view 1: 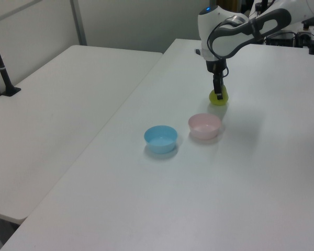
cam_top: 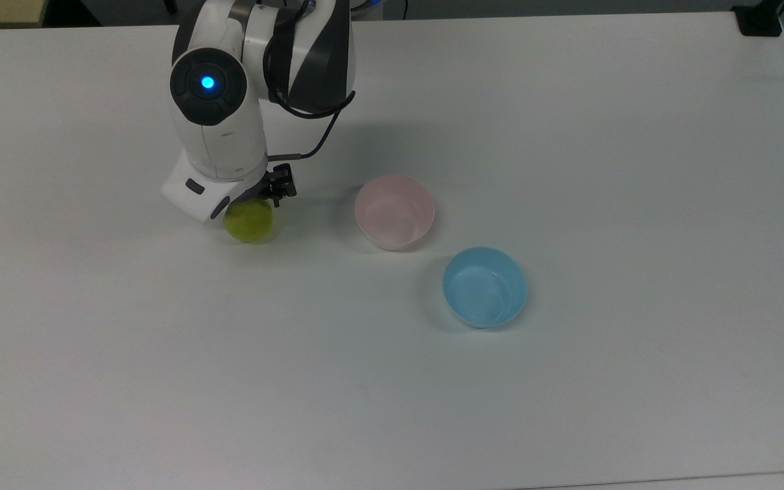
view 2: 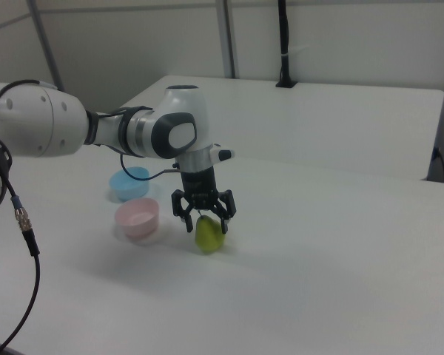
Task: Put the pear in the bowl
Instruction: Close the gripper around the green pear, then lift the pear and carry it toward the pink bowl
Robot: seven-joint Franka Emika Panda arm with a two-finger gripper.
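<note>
Pear (view 2: 209,234) stands upright on the tabletop (cam_top: 569,381), directly under the gripper (view 2: 204,216), whose spread-open fingers straddle its narrow top, gripping nothing yet

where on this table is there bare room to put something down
The table is bare along the top view's whole bottom and right of the light blue bowl. It is crowded where the gripper straddles the pear, beside the pink bowl.
</note>
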